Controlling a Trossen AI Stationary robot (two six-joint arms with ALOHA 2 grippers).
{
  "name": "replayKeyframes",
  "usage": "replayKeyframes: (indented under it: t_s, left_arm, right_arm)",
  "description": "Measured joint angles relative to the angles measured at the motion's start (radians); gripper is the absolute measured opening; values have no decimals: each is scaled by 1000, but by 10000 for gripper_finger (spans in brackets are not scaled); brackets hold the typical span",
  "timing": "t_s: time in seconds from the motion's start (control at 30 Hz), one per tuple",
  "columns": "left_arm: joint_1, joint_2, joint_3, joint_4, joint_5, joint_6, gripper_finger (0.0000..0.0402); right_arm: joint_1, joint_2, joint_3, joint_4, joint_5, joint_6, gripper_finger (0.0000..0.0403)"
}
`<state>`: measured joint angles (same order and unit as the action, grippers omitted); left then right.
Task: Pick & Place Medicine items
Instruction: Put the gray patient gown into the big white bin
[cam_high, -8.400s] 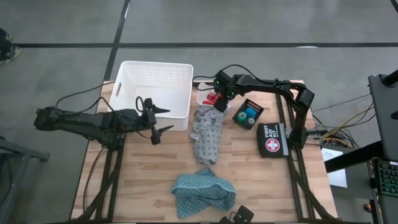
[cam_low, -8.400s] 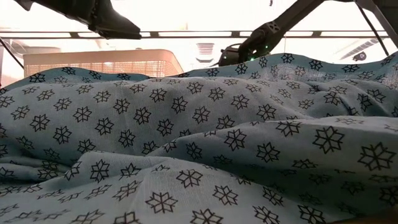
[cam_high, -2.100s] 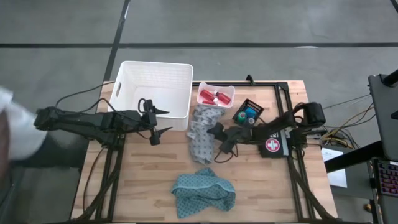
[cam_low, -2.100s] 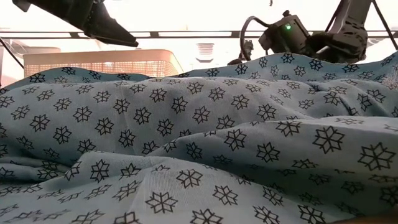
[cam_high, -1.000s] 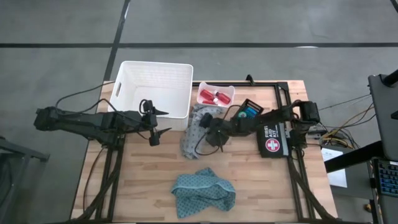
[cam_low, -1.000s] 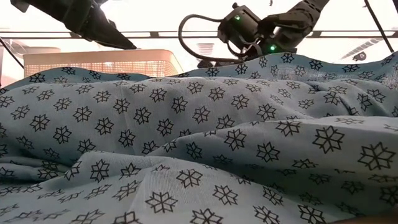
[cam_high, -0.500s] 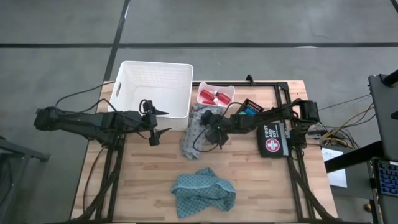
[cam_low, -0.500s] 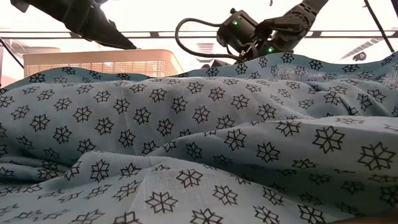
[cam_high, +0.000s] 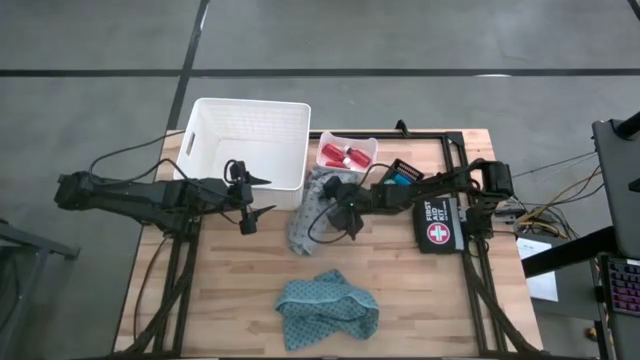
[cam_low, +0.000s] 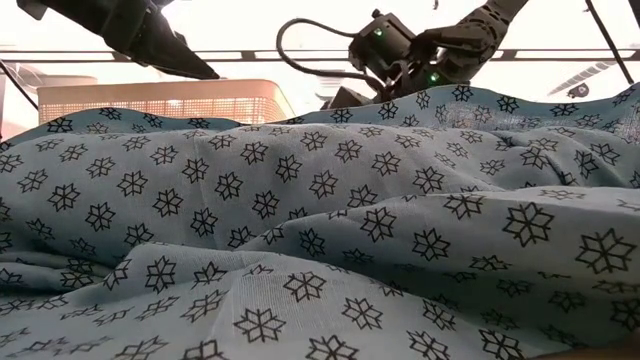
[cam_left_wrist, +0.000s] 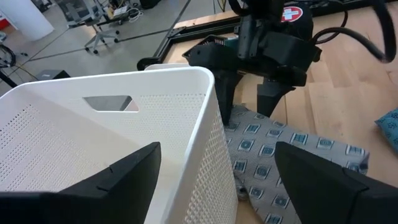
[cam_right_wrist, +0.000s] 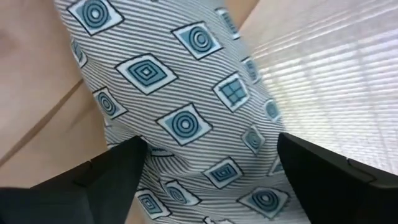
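The right gripper (cam_high: 335, 205), fingers spread wide, is positioned over the grey cloth (cam_high: 312, 215). The red bottles (cam_high: 344, 155) are located at 12 o'clock. The cloth may be snagged instead.

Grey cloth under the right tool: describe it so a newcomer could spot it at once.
Start at the big white basket at the table's back left. The grey cloth lies crumpled against its right front corner, under the right tool. Unlike the teal snowflake-print cloth near the front edge, it is grey-striped with blue square motifs.
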<state>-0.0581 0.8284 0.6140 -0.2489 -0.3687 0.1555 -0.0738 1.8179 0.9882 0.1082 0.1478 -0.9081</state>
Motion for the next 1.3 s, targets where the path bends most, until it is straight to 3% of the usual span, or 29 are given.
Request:
replayKeyframes:
  t_s: [0.2,0.4,0.73,1.3]
  left_arm:
    - [0,0,0,0,0,0,317]
    - [0,0,0,0,0,0,319]
    - [0,0,0,0,0,0,319]
    - [0,0,0,0,0,0,320]
  right_arm:
    - [2,0,0,57,0,154,382]
    - [2,0,0,60,8,327,384]
    - [2,0,0,63,8,254,384]
    - [4,0,0,62,9,261,384]
